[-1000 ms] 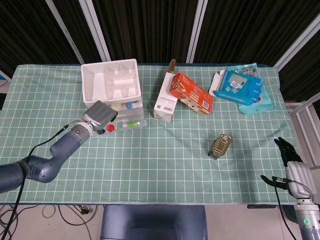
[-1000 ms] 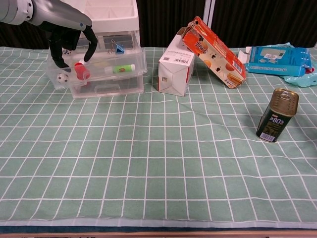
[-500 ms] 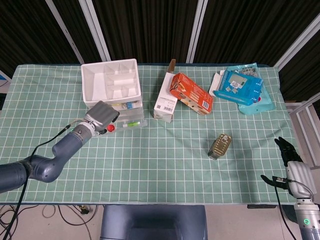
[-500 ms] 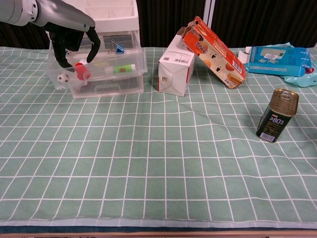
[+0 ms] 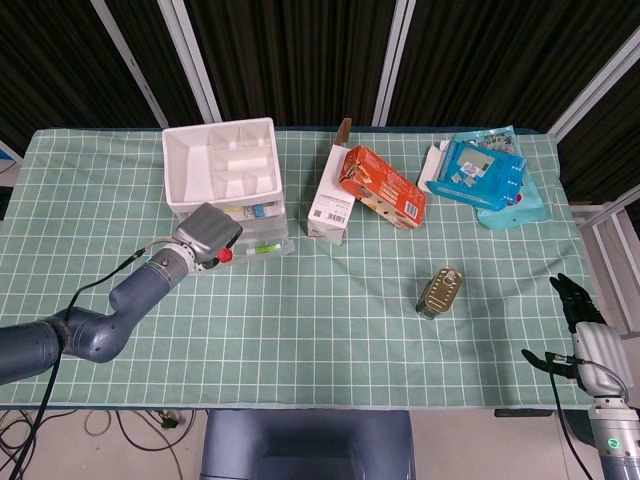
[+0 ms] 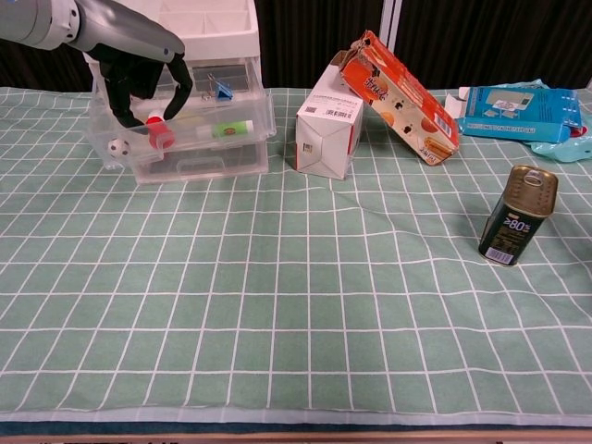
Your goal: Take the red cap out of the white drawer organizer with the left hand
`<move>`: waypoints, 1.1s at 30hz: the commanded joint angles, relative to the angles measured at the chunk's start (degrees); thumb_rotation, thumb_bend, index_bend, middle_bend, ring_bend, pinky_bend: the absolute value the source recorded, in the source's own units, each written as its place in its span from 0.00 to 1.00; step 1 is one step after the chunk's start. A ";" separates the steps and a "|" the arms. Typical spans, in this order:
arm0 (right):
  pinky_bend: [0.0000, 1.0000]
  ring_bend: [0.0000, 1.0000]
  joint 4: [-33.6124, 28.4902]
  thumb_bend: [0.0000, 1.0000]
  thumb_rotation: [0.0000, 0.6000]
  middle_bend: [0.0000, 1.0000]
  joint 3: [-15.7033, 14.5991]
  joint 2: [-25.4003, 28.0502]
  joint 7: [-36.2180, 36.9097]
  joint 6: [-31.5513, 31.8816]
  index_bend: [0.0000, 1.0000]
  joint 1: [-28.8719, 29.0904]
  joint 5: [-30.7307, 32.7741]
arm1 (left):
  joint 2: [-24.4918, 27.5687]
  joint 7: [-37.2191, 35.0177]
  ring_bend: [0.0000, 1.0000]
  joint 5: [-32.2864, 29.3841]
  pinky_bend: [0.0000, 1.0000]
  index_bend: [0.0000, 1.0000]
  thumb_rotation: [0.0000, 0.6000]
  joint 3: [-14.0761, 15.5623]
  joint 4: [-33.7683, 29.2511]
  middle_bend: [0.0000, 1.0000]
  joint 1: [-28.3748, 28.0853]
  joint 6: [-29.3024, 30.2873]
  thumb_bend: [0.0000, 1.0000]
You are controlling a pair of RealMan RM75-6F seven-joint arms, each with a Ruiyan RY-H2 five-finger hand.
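While I look through the chest view, the red cap (image 6: 159, 135) sits in the clear front tray of the white drawer organizer (image 6: 205, 22), tilted, its long axis leaning up toward the left. My left hand (image 6: 141, 78) hangs over it with fingers (image 6: 182, 81) curled down around it, fingertips touching the cap; a firm grip I cannot confirm. My right hand (image 5: 583, 328) rests off the table edge, fingers apart, holding nothing. Green cloth (image 6: 277, 296) before the tray lies free.

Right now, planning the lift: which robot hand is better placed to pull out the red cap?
Left robot hand: fingers already around the red cap. Right robot hand is far off.
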 commanded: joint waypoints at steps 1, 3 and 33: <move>0.22 0.00 -0.08 0.07 1.00 0.00 0.02 0.00 0.23 -0.04 0.00 -0.02 0.09 | 0.00 -0.17 1.00 -0.12 1.00 0.52 1.00 0.27 0.03 1.00 -0.23 -0.10 0.26; 0.22 0.00 -0.11 0.07 1.00 0.00 0.04 0.05 0.28 -0.09 0.00 -0.03 0.16 | 0.02 -0.32 1.00 -0.23 1.00 0.53 1.00 0.47 0.03 1.00 -0.42 -0.14 0.27; 0.22 0.00 -0.09 0.07 1.00 0.00 0.07 0.05 0.12 -0.17 0.00 -0.01 0.15 | 9.69 -3.51 1.00 4.02 1.00 0.56 1.00 -3.00 -9.72 1.00 -1.13 6.88 0.31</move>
